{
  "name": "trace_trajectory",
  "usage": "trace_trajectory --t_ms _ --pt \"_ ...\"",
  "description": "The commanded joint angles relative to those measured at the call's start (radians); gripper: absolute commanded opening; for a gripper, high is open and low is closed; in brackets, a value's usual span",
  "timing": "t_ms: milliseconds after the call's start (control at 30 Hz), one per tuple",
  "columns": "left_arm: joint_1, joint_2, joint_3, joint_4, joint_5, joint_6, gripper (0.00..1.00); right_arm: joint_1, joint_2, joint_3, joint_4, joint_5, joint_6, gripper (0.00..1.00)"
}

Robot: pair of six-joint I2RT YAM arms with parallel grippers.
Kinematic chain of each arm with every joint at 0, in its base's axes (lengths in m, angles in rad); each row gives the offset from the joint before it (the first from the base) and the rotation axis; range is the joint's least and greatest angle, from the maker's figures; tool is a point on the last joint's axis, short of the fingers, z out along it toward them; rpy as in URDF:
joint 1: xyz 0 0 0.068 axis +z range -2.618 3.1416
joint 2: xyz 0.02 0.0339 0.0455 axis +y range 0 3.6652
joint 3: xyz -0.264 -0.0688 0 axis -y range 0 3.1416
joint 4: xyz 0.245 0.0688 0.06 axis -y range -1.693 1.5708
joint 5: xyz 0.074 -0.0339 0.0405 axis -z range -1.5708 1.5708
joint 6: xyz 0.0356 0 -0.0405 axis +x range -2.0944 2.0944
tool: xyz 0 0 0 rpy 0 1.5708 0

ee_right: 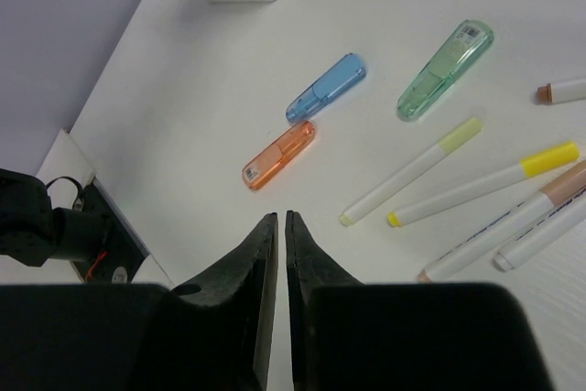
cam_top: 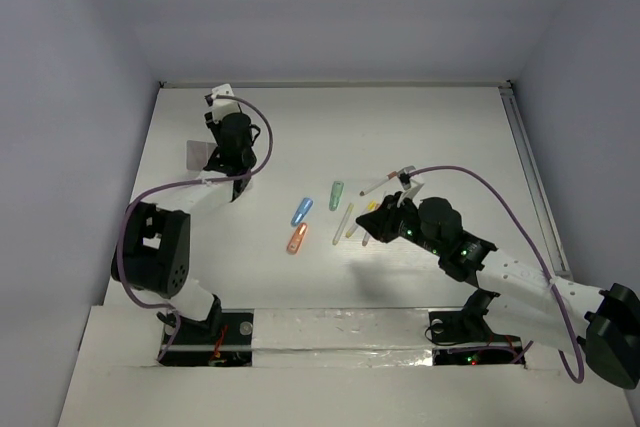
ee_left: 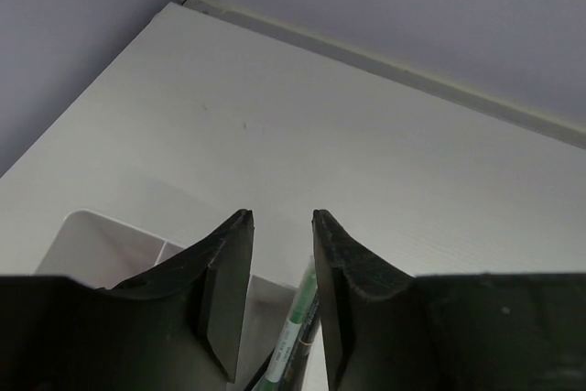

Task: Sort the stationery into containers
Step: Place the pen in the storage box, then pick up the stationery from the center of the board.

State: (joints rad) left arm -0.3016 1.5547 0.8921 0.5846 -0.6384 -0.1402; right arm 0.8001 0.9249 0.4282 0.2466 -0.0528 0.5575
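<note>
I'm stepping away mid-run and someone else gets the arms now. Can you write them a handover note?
Left gripper: open, over the white tray at the far left. A green-labelled pen shows just below its fingers, apparently in the tray.
Right gripper: shut, empty, hovering beside the loose items.
Loose on the table: orange marker, blue marker, green marker, plus several thin pens with yellow or brown caps.
Done: apparently at least two pens binned; the rest of the tray is hidden.
Left: nearly everything.
</note>
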Motion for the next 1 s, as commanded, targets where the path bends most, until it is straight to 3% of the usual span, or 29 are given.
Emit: trace_trajectory --t_ms 0,100,233,433,500,533,633,833,967 --pt "-0.037 -0.111 0.001 0.028 -0.023 -0.053 0.29 0.007 0.003 0.0 0.04 0.021 0.002 0.12" --pt "-0.073 -0.209 -0.036 -0.023 0.052 -0.127 0.15 0.007 0.022 0.009 0.037 0.018 0.004 0.0" --pt "-0.209 -0.289 -0.104 -0.118 0.226 -0.232 0.0 0.007 0.025 0.014 0.033 0.022 0.004 0.0" --pt "-0.274 -0.283 -0.2 -0.307 0.508 -0.323 0.0 0.007 -0.001 0.004 0.013 0.045 -0.001 0.03" --pt "-0.283 -0.294 -0.252 -0.333 0.558 -0.343 0.09 0.007 -0.004 0.004 0.013 0.047 -0.002 0.04" --pt "-0.283 -0.298 -0.271 -0.33 0.578 -0.34 0.24 0.007 0.0 0.004 0.011 0.047 -0.005 0.05" --pt "-0.294 -0.306 -0.309 -0.335 0.595 -0.329 0.45 0.007 0.015 0.011 0.013 0.045 -0.007 0.1" --pt "-0.318 -0.229 -0.285 -0.336 0.631 -0.271 0.52 0.007 0.048 0.015 0.02 0.042 -0.008 0.35" --pt "-0.343 -0.15 -0.246 -0.35 0.6 -0.234 0.54 0.007 0.055 0.02 0.019 0.044 -0.01 0.4"
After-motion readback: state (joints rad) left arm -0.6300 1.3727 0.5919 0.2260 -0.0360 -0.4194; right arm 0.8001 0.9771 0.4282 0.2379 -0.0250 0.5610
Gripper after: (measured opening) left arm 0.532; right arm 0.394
